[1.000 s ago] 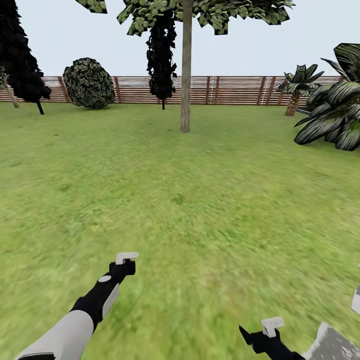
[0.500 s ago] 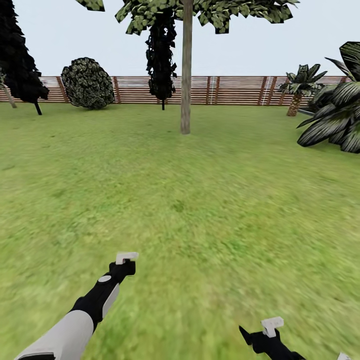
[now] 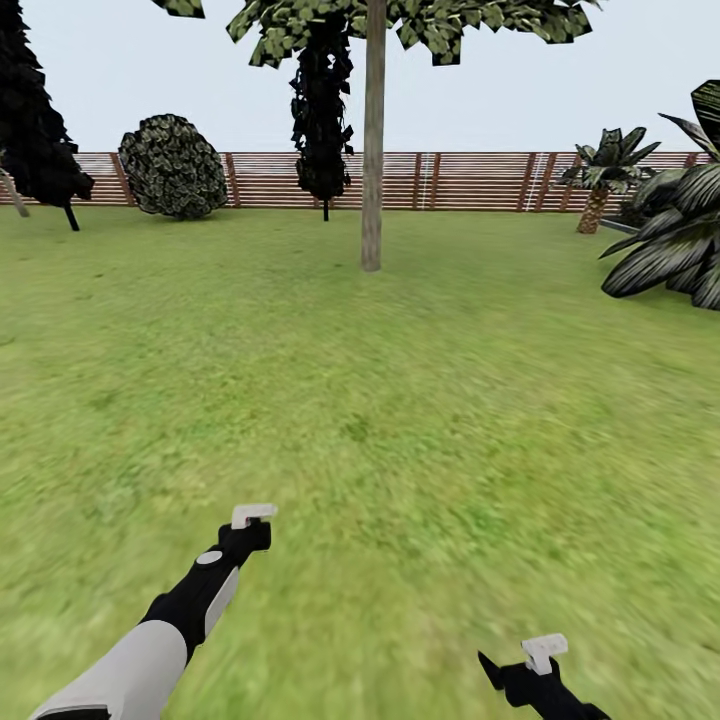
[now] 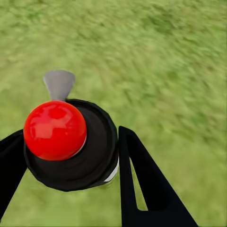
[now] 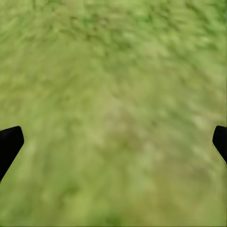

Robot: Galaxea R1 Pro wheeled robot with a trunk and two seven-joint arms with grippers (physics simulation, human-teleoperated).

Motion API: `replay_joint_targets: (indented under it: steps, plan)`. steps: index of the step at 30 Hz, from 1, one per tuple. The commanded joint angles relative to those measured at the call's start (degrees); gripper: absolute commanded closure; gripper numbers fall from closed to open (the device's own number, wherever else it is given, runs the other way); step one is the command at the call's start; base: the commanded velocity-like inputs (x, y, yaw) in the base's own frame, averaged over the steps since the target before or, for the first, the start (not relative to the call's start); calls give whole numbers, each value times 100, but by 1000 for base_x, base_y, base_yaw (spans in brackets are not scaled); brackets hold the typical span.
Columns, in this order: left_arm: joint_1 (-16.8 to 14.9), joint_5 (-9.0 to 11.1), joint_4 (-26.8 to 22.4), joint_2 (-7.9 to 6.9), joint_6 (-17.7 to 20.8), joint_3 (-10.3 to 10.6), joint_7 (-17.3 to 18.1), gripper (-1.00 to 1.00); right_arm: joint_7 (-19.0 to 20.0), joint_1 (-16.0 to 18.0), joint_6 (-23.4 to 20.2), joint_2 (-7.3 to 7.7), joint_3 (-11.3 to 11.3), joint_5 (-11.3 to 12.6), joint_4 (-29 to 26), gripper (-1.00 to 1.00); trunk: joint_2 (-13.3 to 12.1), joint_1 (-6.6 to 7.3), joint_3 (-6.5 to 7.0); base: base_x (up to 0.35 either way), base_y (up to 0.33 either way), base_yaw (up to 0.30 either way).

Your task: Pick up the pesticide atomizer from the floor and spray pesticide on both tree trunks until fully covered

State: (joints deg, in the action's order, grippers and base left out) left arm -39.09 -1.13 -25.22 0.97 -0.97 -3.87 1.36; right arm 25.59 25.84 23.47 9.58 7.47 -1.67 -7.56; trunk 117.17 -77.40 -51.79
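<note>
The pesticide atomizer (image 4: 54, 130), a dark round bottle with a glossy red top and a grey nozzle, sits between the black fingers of my left gripper (image 4: 71, 158), which is shut on it. In the head view the left gripper (image 3: 252, 520) is held low over the grass at lower left. My right gripper (image 3: 540, 660) hangs at the bottom right. In its wrist view the right gripper (image 5: 113, 142) is open, its tips far apart over bare grass. A tree with a bare grey-beige trunk (image 3: 372, 150) stands ahead across the lawn, its foliage (image 3: 440, 25) high up.
A brown slat fence (image 3: 470, 180) closes the far side. A round bush (image 3: 172, 167) and dark slim trees (image 3: 322, 110) stand near it. Palms (image 3: 670, 240) spread at the right edge. Open grass (image 3: 360, 400) lies between me and the trunk.
The whole view has shifted a little: the right palms slid toward the right edge and a grey shape at the bottom right left the picture. Both arms hold the same pose.
</note>
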Motion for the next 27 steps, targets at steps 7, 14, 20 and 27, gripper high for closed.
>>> replay_joint_targets:
  steps: [7,14,20,27]
  plan:
    - [-2,-3,-1,0,0,0,-4,100,-1,0,0,0,0,0,0,-100,0,0,0,338,0,0]
    - [-2,-4,-1,0,0,0,-4,100,-1,0,0,0,0,0,0,-100,0,0,0,338,0,0]
    - [0,-1,-1,8,0,0,-4,100,-1,0,0,0,0,0,-1,-100,0,0,0,338,0,0]
    - [0,-1,0,9,0,0,-4,100,0,0,0,0,0,0,0,-100,0,0,0,338,0,0]
